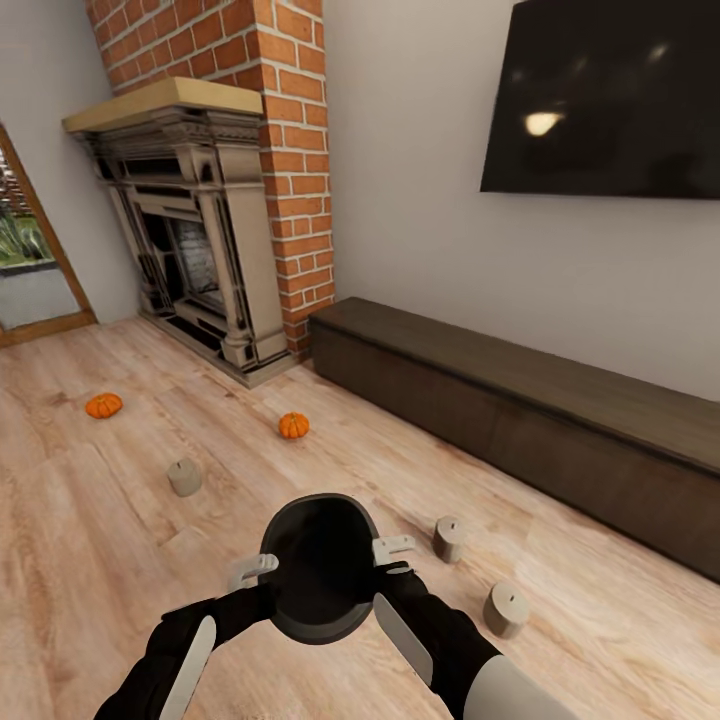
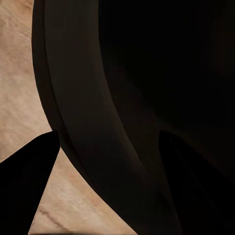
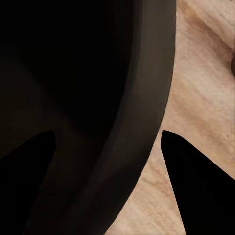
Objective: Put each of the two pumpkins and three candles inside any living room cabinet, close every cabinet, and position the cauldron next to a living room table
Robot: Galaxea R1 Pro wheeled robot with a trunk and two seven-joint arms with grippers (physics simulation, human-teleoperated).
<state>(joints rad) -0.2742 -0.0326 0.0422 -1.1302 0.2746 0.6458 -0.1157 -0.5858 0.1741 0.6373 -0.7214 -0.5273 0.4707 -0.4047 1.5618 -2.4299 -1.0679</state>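
Both claws are on the cauldron (image 1: 320, 568): my left claw (image 1: 255, 572) straddles its rim on one side and my right claw (image 1: 393, 556) straddles it on the other. In each wrist view one finger sits inside the dark bowl and the other outside over the wooden floor (image 1: 90, 520), with the rim wall running between them. The fingers stand fairly wide, and I cannot tell whether they are actually pressing on the rim or only bracketing it.

I judge the step in hand to be the cauldron one, carrying or steadying it with two arms so it can go beside a worktop. No worktop is visible from my head camera, so the next move calls for turning the base to find one while keeping both grips level so the pot does not tilt.

Everything else looks undone. Two pumpkins lie on the floor, one (image 1: 103, 405) out toward the doorway and one (image 1: 293, 425) near the fireplace (image 1: 190, 220). Three candles stand on the floor too: one (image 1: 184, 477) on my left, two (image 1: 448, 538) (image 1: 506, 609) on my right near the cabinet (image 1: 520, 420), whose fronts all look closed
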